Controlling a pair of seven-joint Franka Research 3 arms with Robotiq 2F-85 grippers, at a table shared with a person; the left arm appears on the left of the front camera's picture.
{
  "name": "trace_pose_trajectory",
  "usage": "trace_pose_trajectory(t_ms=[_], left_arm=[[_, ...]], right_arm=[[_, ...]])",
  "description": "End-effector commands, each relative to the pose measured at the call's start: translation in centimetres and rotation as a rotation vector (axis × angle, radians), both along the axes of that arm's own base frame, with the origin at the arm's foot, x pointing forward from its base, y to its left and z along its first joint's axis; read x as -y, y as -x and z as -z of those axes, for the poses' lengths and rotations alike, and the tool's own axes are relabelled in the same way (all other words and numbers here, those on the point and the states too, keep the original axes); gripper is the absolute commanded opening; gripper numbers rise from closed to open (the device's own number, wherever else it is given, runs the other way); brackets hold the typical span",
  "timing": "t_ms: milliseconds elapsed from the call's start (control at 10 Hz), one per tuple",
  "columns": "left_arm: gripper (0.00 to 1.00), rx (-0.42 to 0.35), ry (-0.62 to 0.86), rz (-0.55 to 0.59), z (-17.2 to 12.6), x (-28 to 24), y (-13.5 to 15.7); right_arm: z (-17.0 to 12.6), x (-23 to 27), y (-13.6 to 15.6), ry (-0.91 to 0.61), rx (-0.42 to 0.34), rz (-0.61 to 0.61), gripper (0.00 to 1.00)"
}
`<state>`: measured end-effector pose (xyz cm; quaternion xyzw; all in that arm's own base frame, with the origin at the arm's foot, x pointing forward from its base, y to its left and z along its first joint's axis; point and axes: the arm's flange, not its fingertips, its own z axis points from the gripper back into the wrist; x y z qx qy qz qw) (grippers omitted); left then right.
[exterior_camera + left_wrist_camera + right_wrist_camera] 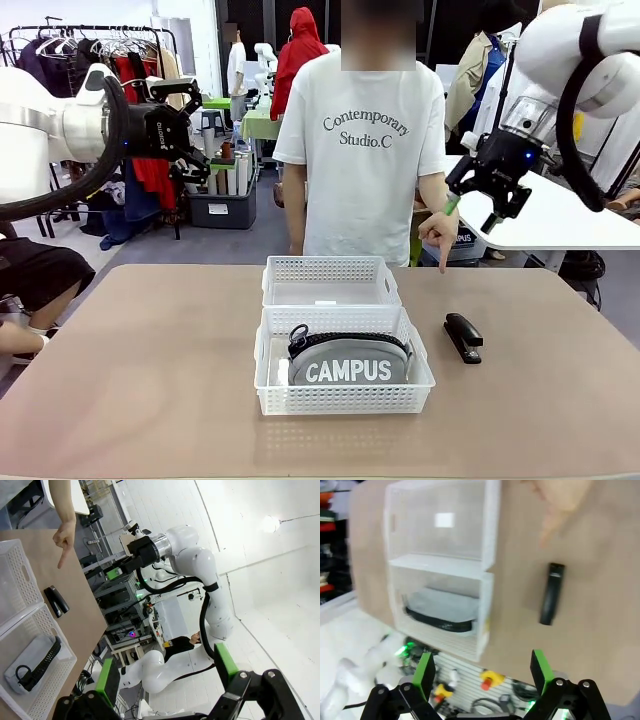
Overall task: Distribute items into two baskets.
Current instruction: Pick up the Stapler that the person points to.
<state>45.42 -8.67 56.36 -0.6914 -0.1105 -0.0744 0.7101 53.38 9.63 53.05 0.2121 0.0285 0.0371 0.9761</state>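
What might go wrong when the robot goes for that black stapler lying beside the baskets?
1. The person's hand points down just beyond the stapler; the open right gripper, descending, might bump it.
2. The stapler is slim and lies flat, so the grip may slip off.
3. It might land beside the pouch rather than in the empty far basket.

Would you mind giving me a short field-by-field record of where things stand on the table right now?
near basket: holds the grey CAMPUS pouch
far basket: directly behind it, a white label on its base
stapler: on the table, right of the near basket
person's hand: pointing down, above the table beyond the stapler
left gripper: raised, open
right gripper: raised, open
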Motion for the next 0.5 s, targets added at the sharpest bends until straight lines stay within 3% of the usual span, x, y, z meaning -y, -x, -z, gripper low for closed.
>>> trace_pose_trajectory(t_ms=[0,300,400], left_arm=[[1.0,-0.005,0.014,-0.002,-0.2,-0.1,0.1],[1.0,-0.005,0.014,-0.002,-0.2,-0.1,0.1],[1.0,-0.005,0.014,-0.002,-0.2,-0.1,0.1]], right_arm=[[0.2,-0.4,0.5,0.167,0.022,0.02,1.0],[1.9,0.7,0.3,0.342,0.043,0.046,1.0],[2.0,0.8,-0.4,0.265,0.071,0.028,1.0]])
